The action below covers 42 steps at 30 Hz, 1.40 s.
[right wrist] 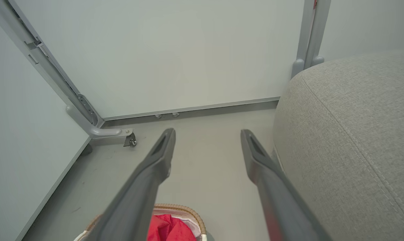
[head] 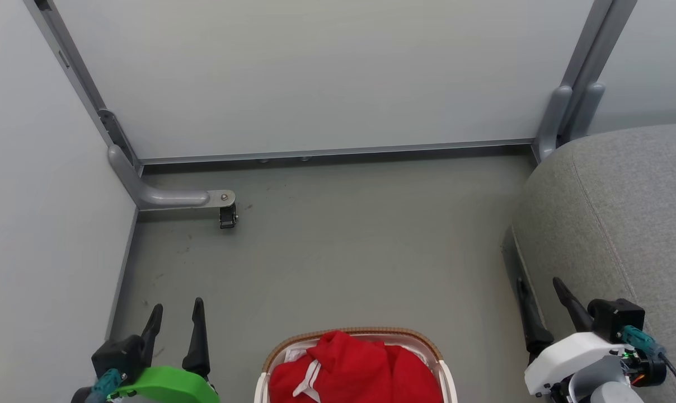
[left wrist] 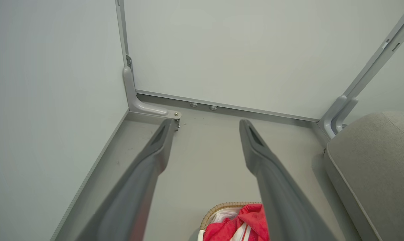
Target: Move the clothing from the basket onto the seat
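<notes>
Red clothing (head: 352, 366) with white stripes is heaped in the white basket (head: 352, 333) with a tan woven rim, at the bottom middle of the head view. The grey seat (head: 618, 224) fills the right side. My left gripper (head: 177, 309) is open to the left of the basket, nothing between its fingers. My right gripper (head: 539, 284) is open to the right of the basket, beside the seat's edge. The left wrist view shows the clothing (left wrist: 235, 226), the basket (left wrist: 222, 206) and the seat (left wrist: 372, 167). The right wrist view shows the clothing (right wrist: 168, 229), the basket rim (right wrist: 185, 210) and the seat (right wrist: 349, 134).
Pale partition panels (head: 315, 73) close off the back and left. A grey metal foot with a small caster (head: 228, 215) juts onto the floor at the back left corner. A grey post (head: 567, 106) stands behind the seat. Grey floor (head: 343, 246) lies between basket and back panel.
</notes>
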Motion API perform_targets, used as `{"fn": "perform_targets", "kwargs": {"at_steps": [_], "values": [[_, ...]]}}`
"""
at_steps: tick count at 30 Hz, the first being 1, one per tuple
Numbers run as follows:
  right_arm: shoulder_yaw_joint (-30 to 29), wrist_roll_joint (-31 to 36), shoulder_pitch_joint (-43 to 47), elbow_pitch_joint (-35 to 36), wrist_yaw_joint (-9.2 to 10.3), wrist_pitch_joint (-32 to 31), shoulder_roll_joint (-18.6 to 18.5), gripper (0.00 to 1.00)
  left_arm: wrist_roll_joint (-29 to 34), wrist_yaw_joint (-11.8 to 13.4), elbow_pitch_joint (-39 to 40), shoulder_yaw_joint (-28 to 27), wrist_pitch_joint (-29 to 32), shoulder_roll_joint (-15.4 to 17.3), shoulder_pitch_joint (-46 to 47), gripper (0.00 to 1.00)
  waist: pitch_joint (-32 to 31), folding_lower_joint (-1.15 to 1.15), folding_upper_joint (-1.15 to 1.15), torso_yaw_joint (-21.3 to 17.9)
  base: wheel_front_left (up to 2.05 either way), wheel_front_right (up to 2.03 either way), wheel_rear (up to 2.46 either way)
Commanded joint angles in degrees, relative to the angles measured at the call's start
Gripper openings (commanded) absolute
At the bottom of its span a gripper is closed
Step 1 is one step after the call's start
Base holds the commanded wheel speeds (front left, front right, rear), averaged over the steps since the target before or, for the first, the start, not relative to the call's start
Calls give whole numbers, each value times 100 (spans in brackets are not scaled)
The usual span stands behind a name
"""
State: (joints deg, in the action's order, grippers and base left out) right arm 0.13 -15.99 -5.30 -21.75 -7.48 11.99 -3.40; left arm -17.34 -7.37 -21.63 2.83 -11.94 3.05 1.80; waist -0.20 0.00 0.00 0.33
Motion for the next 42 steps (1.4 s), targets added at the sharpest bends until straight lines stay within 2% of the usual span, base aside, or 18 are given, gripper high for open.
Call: {"fn": "perform_targets", "kwargs": {"at_steps": [1,9,15,28,37,42], "values": [[-2,130,6,-35,-2,54,-14,100,135,-16,5,13,-56,5,-67,100,3,0,0,2,0,0,0],[98,428,-71,-77,-2,141,-19,100,349,-17,-92,300,-147,-5,-89,100,80,0,0,-29,0,0,0],[268,640,-195,-42,-2,199,-22,100,382,-18,-196,709,-205,-3,147,100,418,0,0,-167,0,0,0],[619,1143,-925,104,0,330,-141,100,268,-21,-1254,2083,-347,1,1278,100,1992,0,0,-732,0,0,0],[821,1061,-1487,366,0,327,-70,100,62,-21,-1802,2508,-322,107,2115,100,3085,0,0,-952,0,0,0],[911,1045,-1700,424,0,327,-32,100,-50,-21,-2222,2702,-323,124,2396,100,3469,0,0,-998,0,0,0]]}}
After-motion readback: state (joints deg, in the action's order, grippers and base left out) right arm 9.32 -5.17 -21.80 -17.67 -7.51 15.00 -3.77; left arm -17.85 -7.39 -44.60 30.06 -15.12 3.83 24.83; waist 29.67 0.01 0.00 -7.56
